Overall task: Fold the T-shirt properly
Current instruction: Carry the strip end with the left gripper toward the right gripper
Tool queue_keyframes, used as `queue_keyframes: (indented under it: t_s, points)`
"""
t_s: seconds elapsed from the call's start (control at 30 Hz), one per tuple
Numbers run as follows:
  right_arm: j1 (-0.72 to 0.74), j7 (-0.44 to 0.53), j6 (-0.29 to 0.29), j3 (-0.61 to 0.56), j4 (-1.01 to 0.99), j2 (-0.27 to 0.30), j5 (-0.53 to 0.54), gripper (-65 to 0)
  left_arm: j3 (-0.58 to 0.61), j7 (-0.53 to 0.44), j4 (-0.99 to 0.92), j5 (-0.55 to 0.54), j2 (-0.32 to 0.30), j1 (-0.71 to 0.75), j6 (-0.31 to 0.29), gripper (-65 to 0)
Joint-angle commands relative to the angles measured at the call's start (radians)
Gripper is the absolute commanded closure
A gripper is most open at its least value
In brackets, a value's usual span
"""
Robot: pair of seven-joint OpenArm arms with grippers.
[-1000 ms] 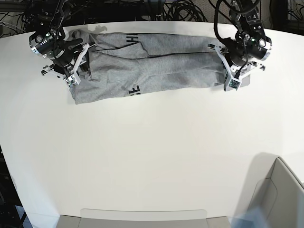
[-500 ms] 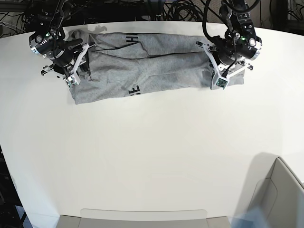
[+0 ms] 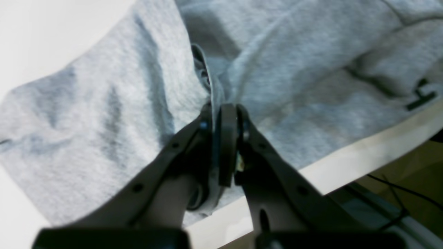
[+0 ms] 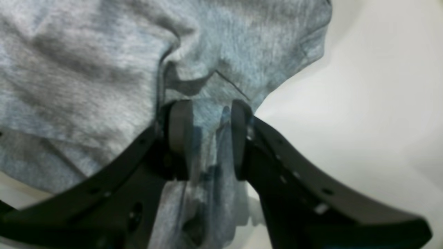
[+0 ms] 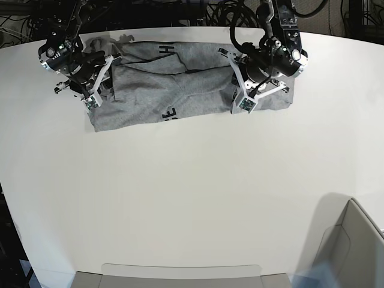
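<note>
The heather-grey T-shirt (image 5: 174, 90) lies as a long band along the far side of the white table, with black lettering showing on it. My left gripper (image 5: 241, 91) is shut on a fold of the shirt's right end and holds it over the band's middle-right part. In the left wrist view its jaws (image 3: 225, 116) pinch a ridge of grey cloth (image 3: 294, 69). My right gripper (image 5: 98, 85) sits on the shirt's left end. In the right wrist view its pads (image 4: 178, 128) stand apart over the cloth (image 4: 86, 52).
The table's far edge (image 3: 346, 162) runs close behind the shirt, with cables beyond it. A grey box (image 5: 354, 246) stands at the front right corner and a flat grey tray (image 5: 180, 275) at the front edge.
My left gripper has moved left in the base view, dragging the shirt's right end with it, so the band is shorter. The right gripper has stayed on the left end.
</note>
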Motion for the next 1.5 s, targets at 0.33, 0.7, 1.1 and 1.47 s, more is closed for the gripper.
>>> queue_keyframes:
  t_s: [0.33,0.7,1.1,1.47]
  points:
    - [0.012,0.017,0.01,0.0,0.016,0.005,0.013,-19.3,0.067,-0.014,0.015,-0.01,0.001,-0.008,-0.001,0.0]
    - [0.012,0.017,0.01,0.0,0.016,0.005,0.013,-19.3,0.096,-0.014,0.013,-0.005,-0.003,-0.008,-0.001,-8.9]
    - [0.012,0.017,0.01,0.0,0.017,0.005,0.013,-19.3,0.099,-0.014,0.018,-0.2,-0.005,-0.01,-0.001,-23.9]
    - [0.025,0.017,0.01,0.011,0.051,0.004,0.017,-19.3,-0.237,-0.014,0.009,-0.522,-0.126,-0.036,-0.001,-7.9]
